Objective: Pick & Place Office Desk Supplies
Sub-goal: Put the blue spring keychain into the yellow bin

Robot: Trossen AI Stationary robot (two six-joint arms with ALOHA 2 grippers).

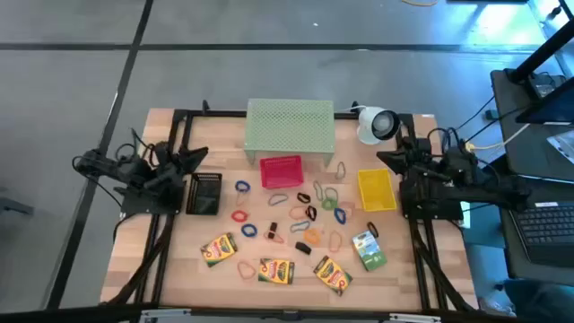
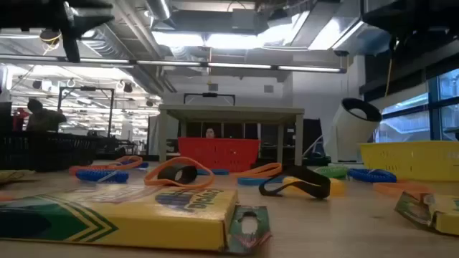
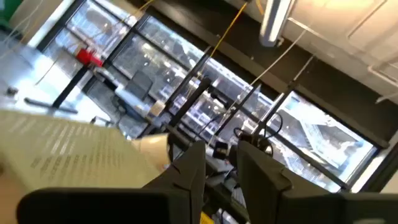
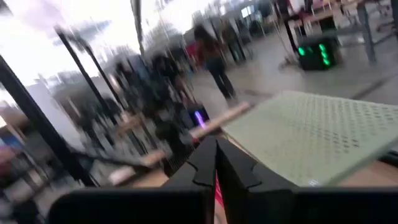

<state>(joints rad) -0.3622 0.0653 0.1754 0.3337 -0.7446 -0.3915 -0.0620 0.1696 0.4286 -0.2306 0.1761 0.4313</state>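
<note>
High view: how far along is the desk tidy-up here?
Nothing looks done: the red basket, yellow basket and black basket look empty. Nothing in hand: left gripper and right gripper sit at the table's sides, holding nothing. Left: three crayon boxes, a green-and-white box and the rubber bands on the table.

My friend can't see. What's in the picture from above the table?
A wooden table holds three crayon boxes and a green-and-white box near the front and coloured rubber bands scattered mid-table. Behind them sit black, red and yellow baskets and a green mesh stand; two dark arms wait at the sides.
</note>
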